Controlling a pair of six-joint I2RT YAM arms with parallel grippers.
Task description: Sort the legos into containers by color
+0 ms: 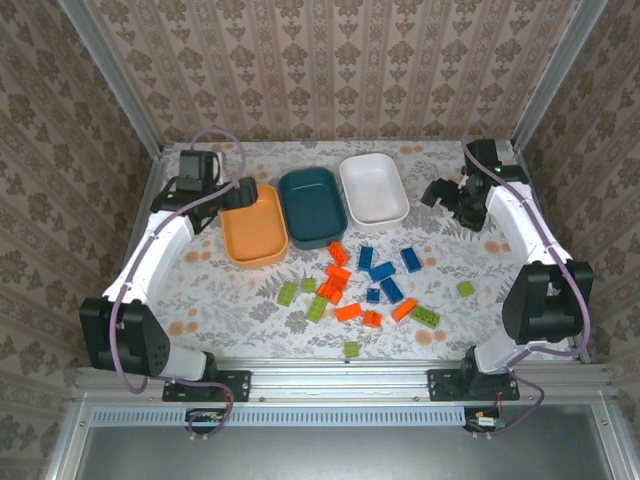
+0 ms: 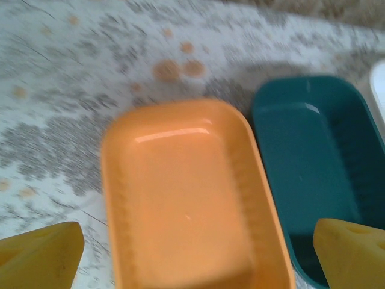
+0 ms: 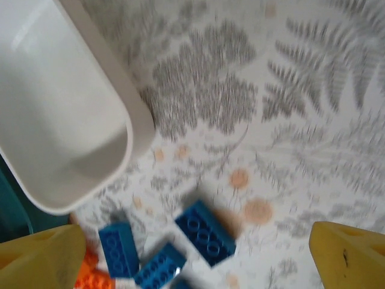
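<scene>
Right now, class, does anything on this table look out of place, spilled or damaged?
Nothing looks damaged. The legos lie loose on the table, unsorted; the orange dish, teal dish and white dish sit upright and empty.

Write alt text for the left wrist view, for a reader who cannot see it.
An empty orange dish lies on the floral table under the open left pincer, whose yellow fingertips show in the bottom corners. An empty dark teal dish lies to its right.
</scene>
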